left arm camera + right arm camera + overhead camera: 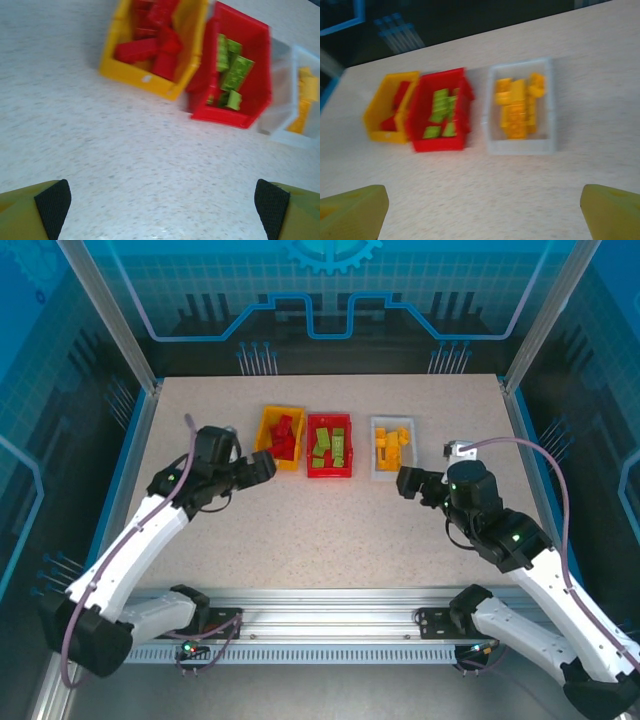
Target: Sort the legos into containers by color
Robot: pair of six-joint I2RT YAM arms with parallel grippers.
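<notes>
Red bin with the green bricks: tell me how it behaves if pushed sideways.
The red bin looks like thin plastic with a few green bricks inside, so probably light. It would likely slide on the smooth tabletop rather than tip, being low and wide. Pushed left, it would probably nudge the yellow bin beside it.

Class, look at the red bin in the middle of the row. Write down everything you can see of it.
The red bin is a small, open-topped rectangular box, smooth plastic by its look. It stands upright on the speckled table, the middle one of three in a row. Light green bricks lie loosely piled inside it. The yellow bin sits against its left side, while the clear bin stands slightly apart on its right.
</notes>
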